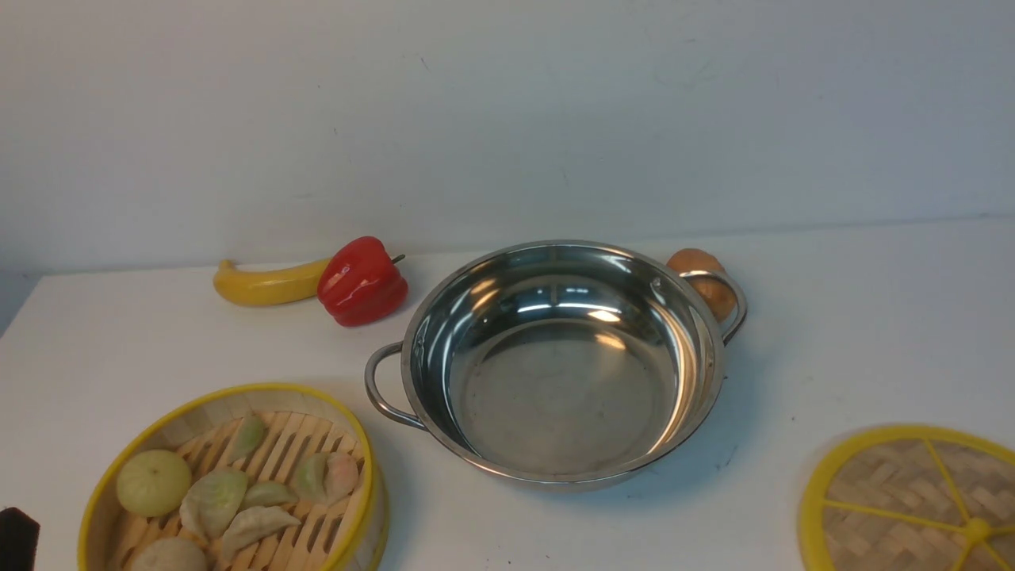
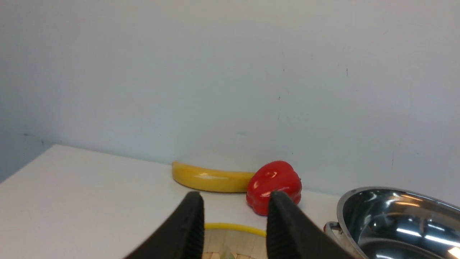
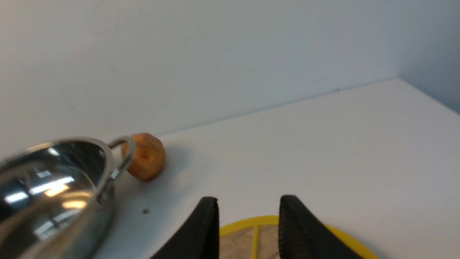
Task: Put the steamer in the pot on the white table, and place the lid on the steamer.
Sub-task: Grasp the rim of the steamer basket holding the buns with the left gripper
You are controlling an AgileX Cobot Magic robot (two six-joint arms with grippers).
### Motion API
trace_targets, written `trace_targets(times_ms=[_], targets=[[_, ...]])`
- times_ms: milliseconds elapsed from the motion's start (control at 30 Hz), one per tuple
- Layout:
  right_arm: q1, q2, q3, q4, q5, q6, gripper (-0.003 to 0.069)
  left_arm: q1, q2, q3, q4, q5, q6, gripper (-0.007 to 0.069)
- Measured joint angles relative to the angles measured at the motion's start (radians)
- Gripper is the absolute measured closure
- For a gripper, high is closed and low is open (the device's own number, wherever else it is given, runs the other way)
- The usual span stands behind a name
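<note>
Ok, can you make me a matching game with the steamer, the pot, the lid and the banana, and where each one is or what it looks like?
Things:
1. steamer
2. pot
3. lid
4. banana

Clues:
A. shiny and empty, in the middle of the white table
B. at the back, beside the red bell pepper
C. lying flat at the near right
D. has dumplings inside, at the near left

Pairs: 1-D, 2-A, 3-C, 4-B.

The steamer point(image 1: 262, 388) has a yellow rim and pale wooden slats; the lid point(image 1: 896, 484) is tan herringbone weave with yellow rim and spokes. The pot point(image 1: 444, 317) is mirror silver, the table point(image 1: 833, 333) white, the banana point(image 1: 266, 284) yellow, the pepper point(image 1: 361, 281) glossy red.
</note>
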Motion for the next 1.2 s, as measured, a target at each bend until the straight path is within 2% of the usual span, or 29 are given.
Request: trace_targets(times_ms=[67, 100, 133, 200, 333, 433, 633, 867, 933, 1033, 1133, 1200], targets=[[0.0, 0.0, 0.0, 0.105, -0.007, 0.014, 0.041, 0.0, 0.0, 0.0, 0.0, -0.017, 0.001, 0.0383], [0.0, 0.0, 0.0, 0.117, -0.007, 0.014, 0.041, 0.0, 0.0, 0.0, -0.001, -0.017, 0.001, 0.0383], [0.0, 0.0, 0.0, 0.207, -0.011, 0.022, 0.041, 0.0, 0.0, 0.0, -0.001, -0.023, 0.001, 0.0383], [0.0, 0.0, 0.0, 0.31, -0.024, 0.026, 0.041, 0.0, 0.0, 0.0, -0.002, -0.036, 0.001, 0.0383], [0.0, 0.0, 0.0, 0.419, -0.039, 0.026, 0.041, 0.0, 0.0, 0.0, -0.004, -0.065, -0.01, 0.0383], [0.0, 0.0, 0.0, 0.486, -0.054, 0.03, 0.041, 0.0, 0.0, 0.0, -0.005, -0.117, -0.075, 0.0383], [0.0, 0.0, 0.0, 0.544, -0.061, 0.03, 0.041, 0.0, 0.0, 0.0, -0.01, -0.189, -0.277, 0.0383], [0.0, 0.0, 0.0, 0.558, -0.078, 0.03, 0.041, 0.0, 0.0, 0.0, -0.009, -0.209, -0.437, 0.0383], [0.0, 0.0, 0.0, 0.582, -0.094, 0.03, 0.041, 0.0, 0.0, -0.001, 0.01, -0.213, -0.445, 0.0383], [0.0, 0.0, -0.005, 0.622, -0.111, 0.03, 0.041, 0.0, 0.0, -0.038, 0.103, -0.201, -0.435, 0.0383], [0.0, 0.0, -0.022, 0.646, -0.118, 0.03, 0.041, 0.0, 0.039, -0.163, 0.26, -0.131, -0.426, 0.0383], [0.0, 0.0, -0.025, 0.646, -0.117, 0.03, 0.041, 0.0, 0.061, -0.198, 0.285, -0.096, -0.427, 0.0383]])
